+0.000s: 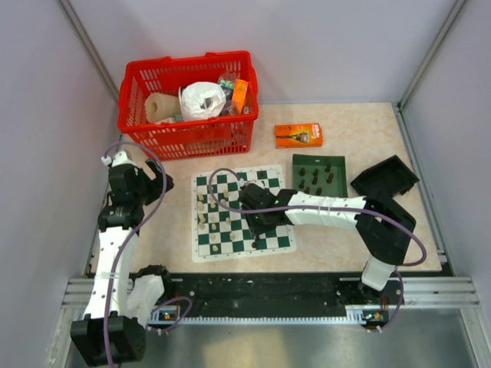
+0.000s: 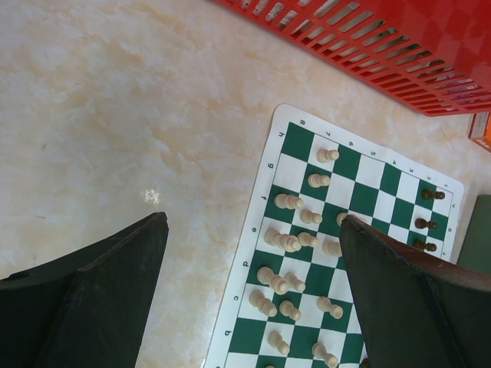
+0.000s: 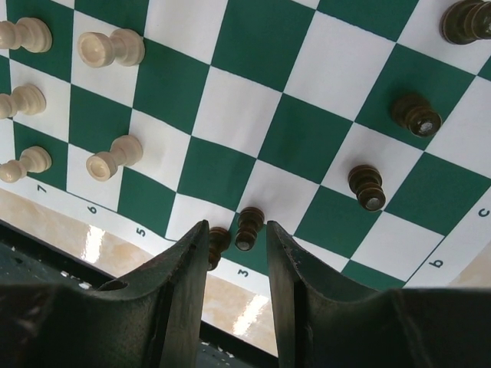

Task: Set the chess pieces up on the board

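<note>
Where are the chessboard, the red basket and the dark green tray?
chessboard [image 1: 238,253]: top external view, on its near white border.
red basket [image 1: 188,138]: top external view, on its front wall.
dark green tray [image 1: 319,157]: top external view, on its far rim.

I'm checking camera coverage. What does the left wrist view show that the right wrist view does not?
Only the left wrist view: the red basket and the open left gripper. Only the right wrist view: the right gripper, its fingers narrowly parted either side of a dark piece at the board's edge; whether it grips is unclear. Both: the board, cream pieces and dark pieces.
</note>
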